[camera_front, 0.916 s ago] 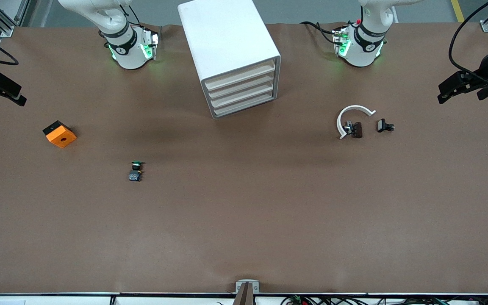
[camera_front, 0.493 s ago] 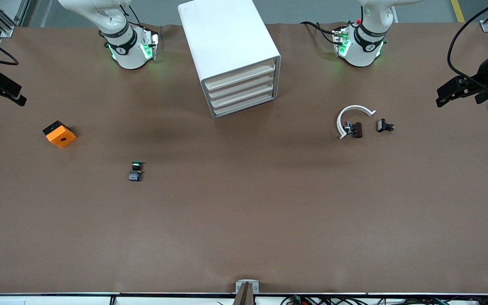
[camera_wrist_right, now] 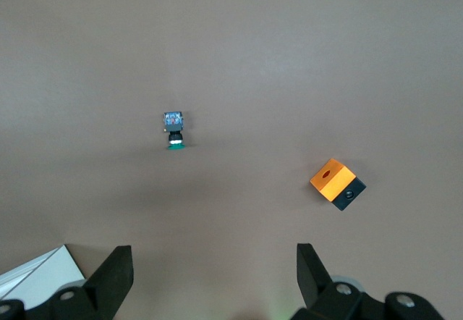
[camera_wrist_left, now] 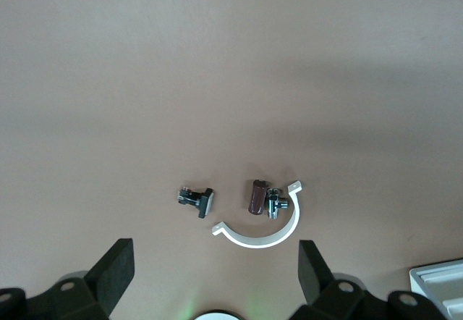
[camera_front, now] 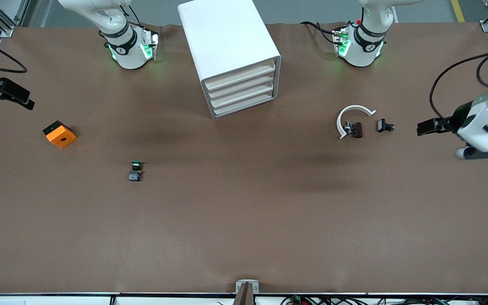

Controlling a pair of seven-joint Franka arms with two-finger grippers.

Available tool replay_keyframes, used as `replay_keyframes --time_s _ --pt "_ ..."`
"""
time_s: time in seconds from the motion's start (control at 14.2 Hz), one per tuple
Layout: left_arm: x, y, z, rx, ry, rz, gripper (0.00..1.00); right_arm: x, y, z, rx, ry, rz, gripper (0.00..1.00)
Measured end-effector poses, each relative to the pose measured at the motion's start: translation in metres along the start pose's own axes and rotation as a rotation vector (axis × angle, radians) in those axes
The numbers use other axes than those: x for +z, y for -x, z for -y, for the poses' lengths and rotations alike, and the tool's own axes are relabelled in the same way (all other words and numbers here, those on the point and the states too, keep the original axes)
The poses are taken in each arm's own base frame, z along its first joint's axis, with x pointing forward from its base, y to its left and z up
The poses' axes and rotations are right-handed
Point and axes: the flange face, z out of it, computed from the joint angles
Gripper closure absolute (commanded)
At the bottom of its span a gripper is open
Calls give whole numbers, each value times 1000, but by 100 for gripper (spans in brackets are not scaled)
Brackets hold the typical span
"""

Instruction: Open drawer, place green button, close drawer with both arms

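Observation:
The white cabinet (camera_front: 227, 42) stands between the two arm bases, and its lowest drawer (camera_front: 244, 106) is shut like the three above it. The green-capped button (camera_front: 135, 170) lies on the brown table, nearer the front camera than the cabinet and toward the right arm's end; it also shows in the right wrist view (camera_wrist_right: 173, 130). My right gripper (camera_front: 23, 101) hangs open and empty over the table's edge at that end (camera_wrist_right: 214, 266). My left gripper (camera_front: 422, 128) is open and empty over the left arm's end, beside the small parts (camera_wrist_left: 215, 266).
An orange cube (camera_front: 59, 134) with a hole lies near the right gripper (camera_wrist_right: 337, 184). A white curved piece (camera_front: 356, 107), a brown cylinder part (camera_front: 356, 129) and a black clip (camera_front: 384, 126) lie near the left gripper. A cabinet corner (camera_wrist_left: 441, 284) shows in the left wrist view.
The left arm has swung in over the table toward the small parts, with its gripper lower in the front view. The right gripper has shifted slightly inward. Nothing on the table moved.

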Motion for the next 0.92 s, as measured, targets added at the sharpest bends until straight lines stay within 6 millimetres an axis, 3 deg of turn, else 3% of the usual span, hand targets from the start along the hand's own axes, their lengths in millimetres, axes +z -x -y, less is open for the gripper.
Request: replay_keyframes --time_s 0.28,0.42,0.63,0.92 --pt "76 -38 -46 -249 34 112 0 71 -29 27 -39 13 33 0" --pt "111 -47 -88 -379 22 140 0 118 -38 38 -57 14 17 0" --pt "163 -51 -168 -551 34 162 0 185 -41 45 -69 14 -5 0" --pt "232 -44 -255 -758 61 202 0 252 -53 60 -62 -17 9 0"
